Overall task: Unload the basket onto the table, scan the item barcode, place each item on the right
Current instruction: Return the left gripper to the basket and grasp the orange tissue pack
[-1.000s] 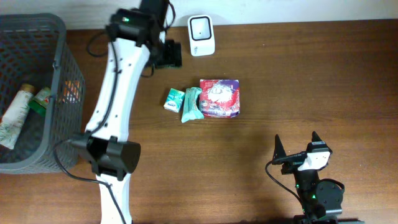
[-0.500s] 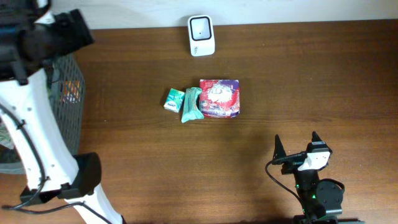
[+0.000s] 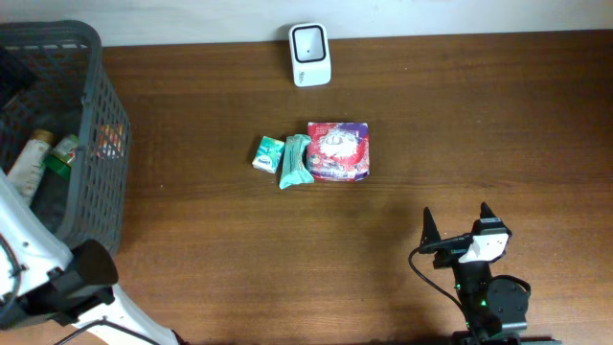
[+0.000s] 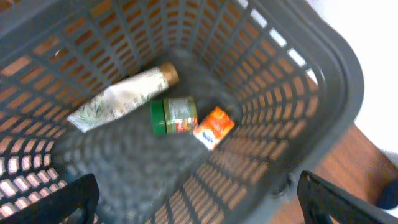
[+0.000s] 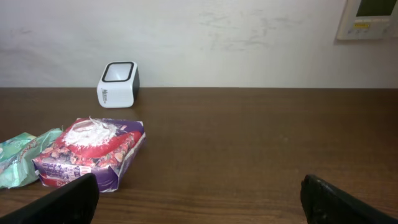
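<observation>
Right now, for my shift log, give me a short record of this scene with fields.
scanner: white, at far edge of table
on table: green box, teal packet, red pack, side by side
basket: tube, green jar, orange sachet inside
left gripper: open, over basket
right gripper: open, empty

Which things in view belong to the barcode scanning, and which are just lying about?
Job: scanner, green box, teal packet, red package, basket holding tube, jar, orange sachet.
Lying about: wall panel.
</observation>
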Tool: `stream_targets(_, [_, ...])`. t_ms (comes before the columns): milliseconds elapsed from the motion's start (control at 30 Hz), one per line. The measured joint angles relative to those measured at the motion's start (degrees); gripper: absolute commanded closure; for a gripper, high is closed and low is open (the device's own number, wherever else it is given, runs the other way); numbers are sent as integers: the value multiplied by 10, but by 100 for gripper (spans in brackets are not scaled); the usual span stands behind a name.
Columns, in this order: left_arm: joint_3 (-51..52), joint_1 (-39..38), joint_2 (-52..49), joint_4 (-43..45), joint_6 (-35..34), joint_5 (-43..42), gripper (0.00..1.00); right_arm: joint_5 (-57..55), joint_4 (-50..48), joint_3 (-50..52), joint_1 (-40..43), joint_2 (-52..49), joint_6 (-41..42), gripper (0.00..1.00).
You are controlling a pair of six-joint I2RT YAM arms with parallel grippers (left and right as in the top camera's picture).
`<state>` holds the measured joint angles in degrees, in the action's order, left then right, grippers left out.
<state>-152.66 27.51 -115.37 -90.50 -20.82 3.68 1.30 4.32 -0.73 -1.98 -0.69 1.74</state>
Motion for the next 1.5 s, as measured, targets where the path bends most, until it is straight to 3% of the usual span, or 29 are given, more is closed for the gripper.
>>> stream_targets(100, [87, 12, -3, 60, -2, 0, 37, 0, 0, 0, 0, 0, 0, 1])
stream_targets(200, [149, 24, -5, 93, -2, 0, 50, 0, 0, 0, 0, 0, 0, 1])
stream_targets(300, [229, 29, -7, 142, 2, -10, 38, 0, 0, 0, 0, 0, 0, 2])
stream_targets(467, [322, 28, -19, 228, 70, -86, 43, 0, 0, 0, 0, 0, 0, 2])
stream_targets(533, [344, 27, -20, 251, 93, -104, 39, 0, 0, 0, 0, 0, 0, 2])
stream_targets(733, [362, 26, -40, 274, 109, -115, 52, 0, 0, 0, 0, 0, 0, 2])
stream_targets(833, [363, 26, -80, 274, 110, -119, 31, 0, 0, 0, 0, 0, 0, 1])
stream_targets(900, [364, 26, -94, 282, 113, -110, 24, 0, 0, 0, 0, 0, 0, 2])
stream_targets(1000, [365, 26, -98, 302, 123, -24, 12, 0, 0, 0, 0, 0, 0, 1])
stream_targets(1100, [365, 26, -98, 304, 187, 24, 10, 0, 0, 0, 0, 0, 0, 2])
stream_targets(1200, [365, 26, -98, 305, 266, 3, 10, 0, 0, 0, 0, 0, 0, 1])
stream_targets(1267, [365, 26, -98, 306, 304, -24, 16, 0, 0, 0, 0, 0, 0, 1])
stream_targets(1400, [367, 26, -98, 314, 341, -118, 53, 0, 0, 0, 0, 0, 0, 1])
stream_targets(1500, [367, 26, -98, 327, 345, -202, 66, 0, 0, 0, 0, 0, 0, 2])
